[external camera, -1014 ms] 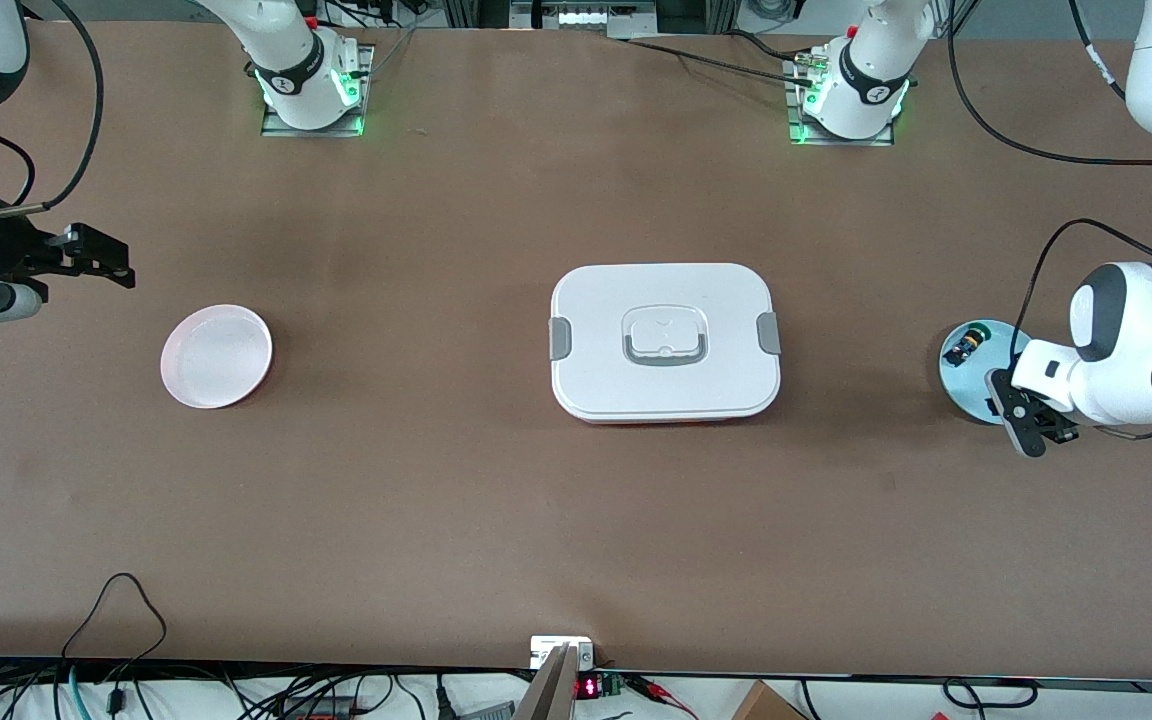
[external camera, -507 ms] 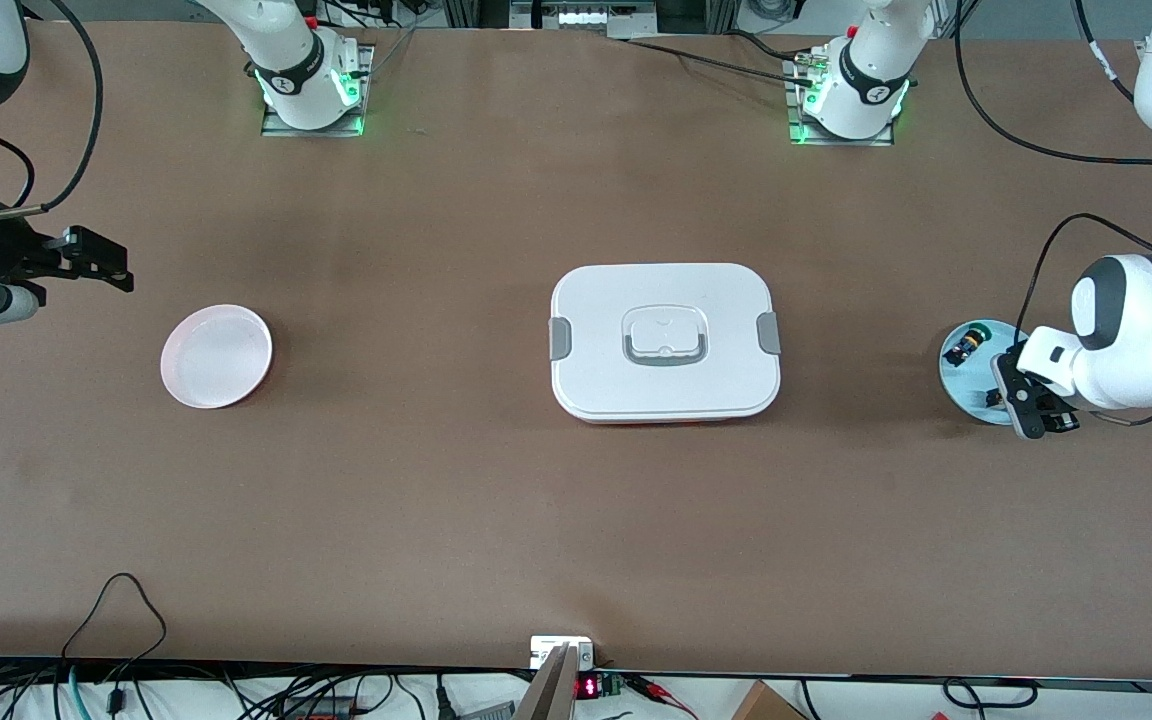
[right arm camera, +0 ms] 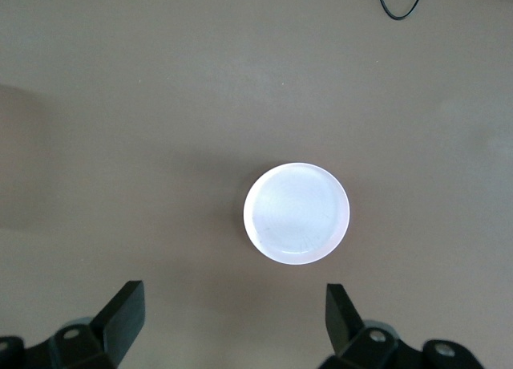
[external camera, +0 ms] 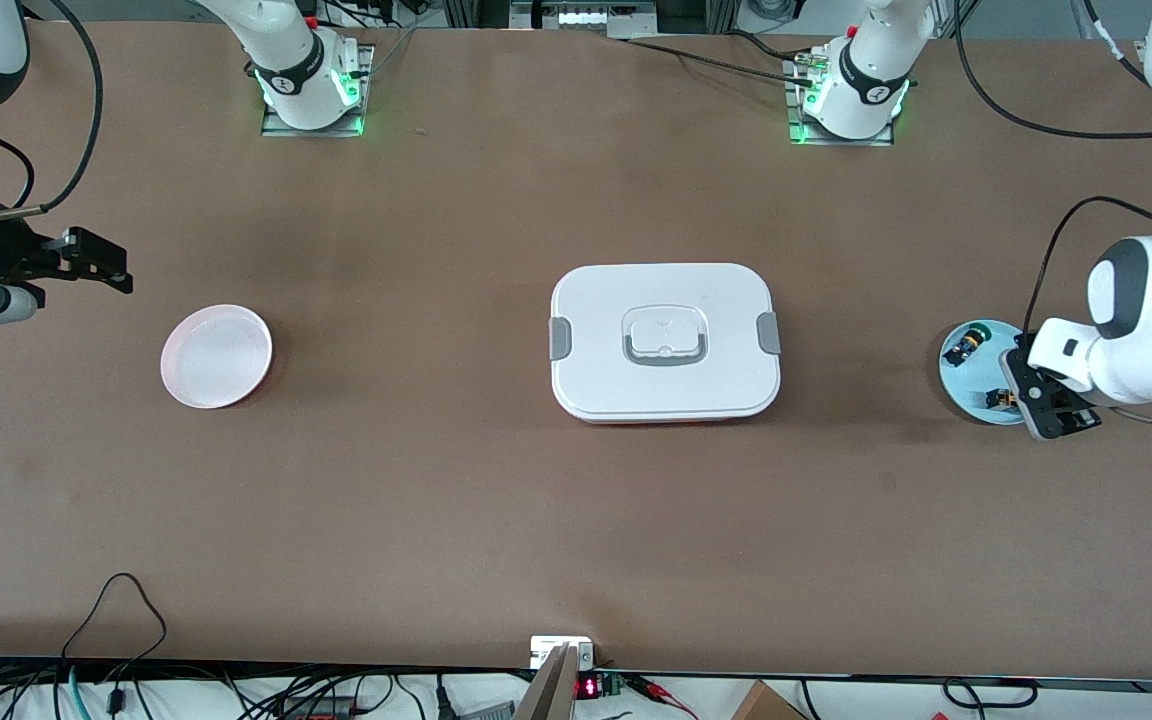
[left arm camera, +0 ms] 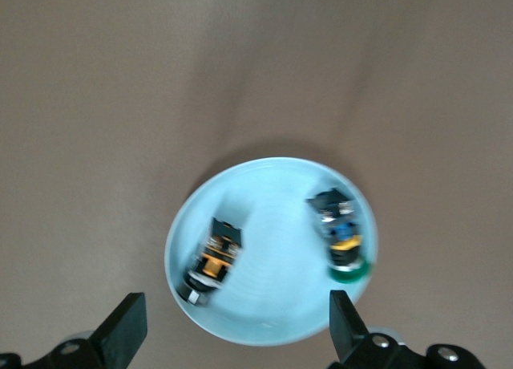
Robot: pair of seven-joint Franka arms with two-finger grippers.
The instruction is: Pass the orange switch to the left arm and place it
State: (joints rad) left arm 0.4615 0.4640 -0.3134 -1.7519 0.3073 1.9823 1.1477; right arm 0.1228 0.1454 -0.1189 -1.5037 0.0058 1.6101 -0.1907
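While the left gripper [external camera: 1048,405] hangs over the pale blue dish [external camera: 966,385] at the left arm's end of the counter [external camera: 496,520], its jaws are spread wide with nothing between them, and you can see both black fingertips [left arm camera: 120,330] framing the dish from above. The orange switch [left arm camera: 210,259] lies on its side in that dish, a stubby black barrel with an amber block. It sits well apart from the green-capped switch [left arm camera: 341,239], which leaves room for the fingers. My read: the arm should leave the orange one where it has just been released, keep rising, and draw away gently, because that glossy dish looks slick and a round part could roll.

Over at the right arm's end, the right gripper [external camera: 101,262] waits near the pink dish [external camera: 216,356], jaws likewise parted and holding nothing.

Between them sits the box [external camera: 664,342], white rounded plastic with grey clips. Any handover should pass well clear of it.
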